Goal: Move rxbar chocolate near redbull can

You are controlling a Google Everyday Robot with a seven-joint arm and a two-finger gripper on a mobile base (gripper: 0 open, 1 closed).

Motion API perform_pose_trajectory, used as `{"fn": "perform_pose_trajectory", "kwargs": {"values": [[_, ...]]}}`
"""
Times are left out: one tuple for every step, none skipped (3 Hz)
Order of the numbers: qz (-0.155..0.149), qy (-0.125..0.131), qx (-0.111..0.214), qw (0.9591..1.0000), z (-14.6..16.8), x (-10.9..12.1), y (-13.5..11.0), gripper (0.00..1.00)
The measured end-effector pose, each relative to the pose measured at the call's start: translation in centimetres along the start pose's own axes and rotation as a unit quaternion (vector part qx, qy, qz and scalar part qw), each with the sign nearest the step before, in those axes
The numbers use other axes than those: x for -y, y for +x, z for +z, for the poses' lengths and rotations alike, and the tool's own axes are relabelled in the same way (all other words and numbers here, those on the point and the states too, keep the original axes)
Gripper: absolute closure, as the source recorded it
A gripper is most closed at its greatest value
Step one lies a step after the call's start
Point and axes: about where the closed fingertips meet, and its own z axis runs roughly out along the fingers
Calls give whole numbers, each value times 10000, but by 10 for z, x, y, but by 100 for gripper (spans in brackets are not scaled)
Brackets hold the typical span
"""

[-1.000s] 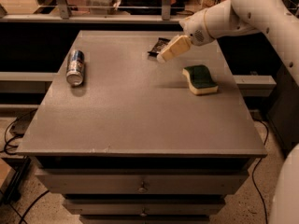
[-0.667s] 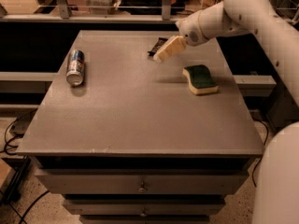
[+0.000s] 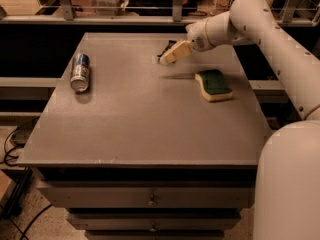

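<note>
Camera view: gripper (image 3: 169, 57) over bar (image 3: 165, 47) at 12 o'clock, its hold impossible to tell. Grasp step; next, carry the bar to can (image 3: 80, 72) at 10 o'clock.

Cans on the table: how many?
1. The redbull can lies on its side near the left edge of the table; the gripper is at the far middle. None seems hidden.

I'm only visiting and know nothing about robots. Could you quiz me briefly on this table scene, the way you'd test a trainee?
1. True or false: the redbull can stands upright.
2. The sponge lies nearest which edge of the table? A left, B right, C front.
3. Fill in: the hand is at the table's far side, right by the dark ____.
Key: 1 false, it lies on its side. 2 B. 3 rxbar chocolate.
</note>
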Motion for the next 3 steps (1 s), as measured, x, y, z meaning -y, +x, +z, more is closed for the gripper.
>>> {"fn": "perform_pose_trajectory", "kwargs": {"values": [[341, 44, 78, 9994, 26, 10, 12, 0], [568, 43, 95, 9983, 40, 15, 21, 0], [750, -41, 122, 9971, 54, 17, 29, 0]]}}
